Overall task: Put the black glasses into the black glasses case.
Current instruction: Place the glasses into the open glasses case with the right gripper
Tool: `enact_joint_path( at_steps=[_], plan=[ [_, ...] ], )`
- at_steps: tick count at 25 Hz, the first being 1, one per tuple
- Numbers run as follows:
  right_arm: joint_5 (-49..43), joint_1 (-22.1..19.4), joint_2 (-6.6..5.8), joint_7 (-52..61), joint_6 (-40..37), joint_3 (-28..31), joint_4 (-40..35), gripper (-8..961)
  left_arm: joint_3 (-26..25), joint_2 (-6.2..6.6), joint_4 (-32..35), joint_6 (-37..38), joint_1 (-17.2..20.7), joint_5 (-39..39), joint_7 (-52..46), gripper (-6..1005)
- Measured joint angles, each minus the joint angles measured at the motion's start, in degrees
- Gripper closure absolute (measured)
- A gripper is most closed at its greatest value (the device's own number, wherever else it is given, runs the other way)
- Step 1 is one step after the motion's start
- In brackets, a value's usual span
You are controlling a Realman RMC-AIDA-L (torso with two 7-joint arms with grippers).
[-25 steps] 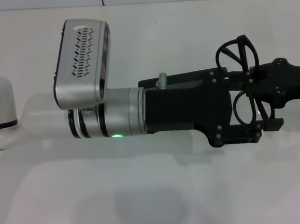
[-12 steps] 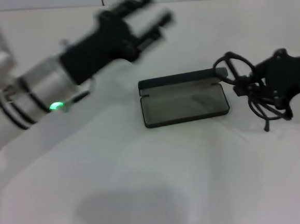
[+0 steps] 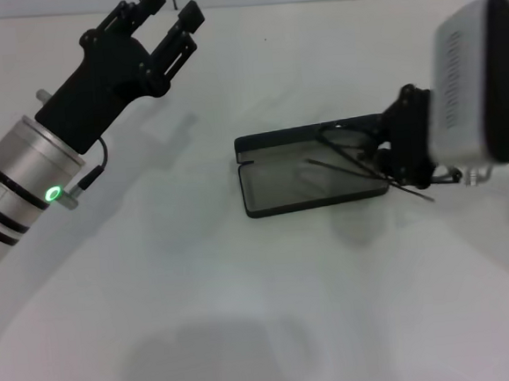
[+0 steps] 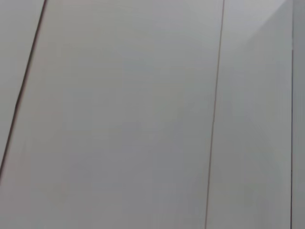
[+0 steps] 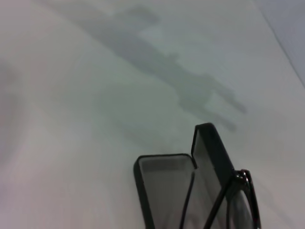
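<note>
The black glasses case (image 3: 311,184) lies open mid-table, grey lining up, with its lid (image 3: 303,137) standing along the far side. My right gripper (image 3: 391,151) is shut on the black glasses (image 3: 351,167) and holds them tilted over the case's right end, with the thin temple arms reaching across the tray. In the right wrist view the case (image 5: 164,186) and the glasses (image 5: 240,198) sit close together. My left gripper (image 3: 168,12) hangs open and holds nothing at the far left, well away from the case.
The white table (image 3: 247,315) spreads bare around the case. A tiled wall runs along the far edge and is all that the left wrist view shows. The right wrist's grey camera housing (image 3: 484,84) hangs over the table's right side.
My left arm has swung off the case, up to the far left. The right gripper has carried the glasses leftward, from beside the case to over its right end.
</note>
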Motion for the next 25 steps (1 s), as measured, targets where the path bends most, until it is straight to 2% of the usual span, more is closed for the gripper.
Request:
enact_joint_path(
  at_steps=[7,25],
  plan=[
    [-7.3,-0.81,-0.02,2.36,7.96,-9.93,-1.07,808,0.14,0.03,-0.18,-0.93,0.09,0.22,-0.24,404],
    [-21.29,-4.46,0.08,2.38,24.53,-22.93,0.73,804,0.27,0.12,-0.21,-1.1,-0.24,0.28,-0.44,403]
  ],
)
